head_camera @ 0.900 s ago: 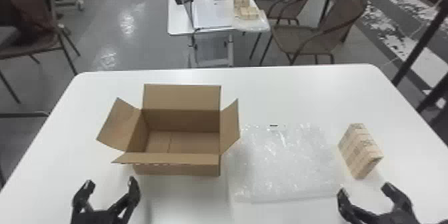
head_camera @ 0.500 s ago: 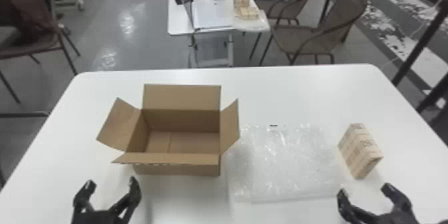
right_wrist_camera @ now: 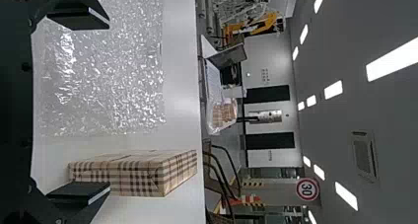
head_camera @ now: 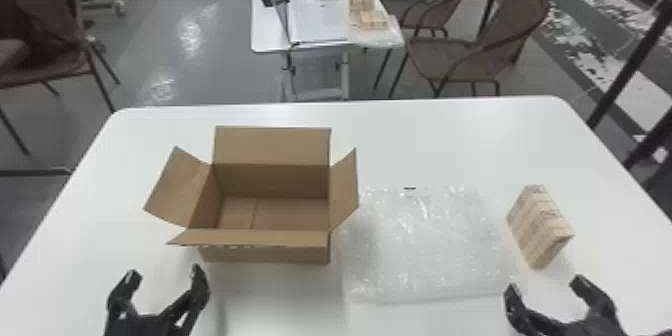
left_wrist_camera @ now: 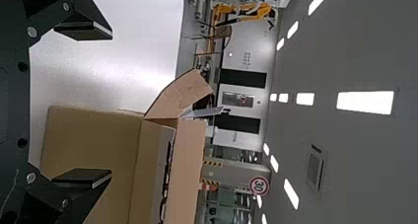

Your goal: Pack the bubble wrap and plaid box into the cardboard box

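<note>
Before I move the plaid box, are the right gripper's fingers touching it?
Apart. The head view shows a strip of white table between the near end of the plaid box and the right gripper, whose fingers are open.

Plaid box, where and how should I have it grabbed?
Pinch the plaid box across its narrow thickness, a finger on each broad side, probably from above with the right gripper: it looks like a slim, longish block, its upper side uncovered.
</note>
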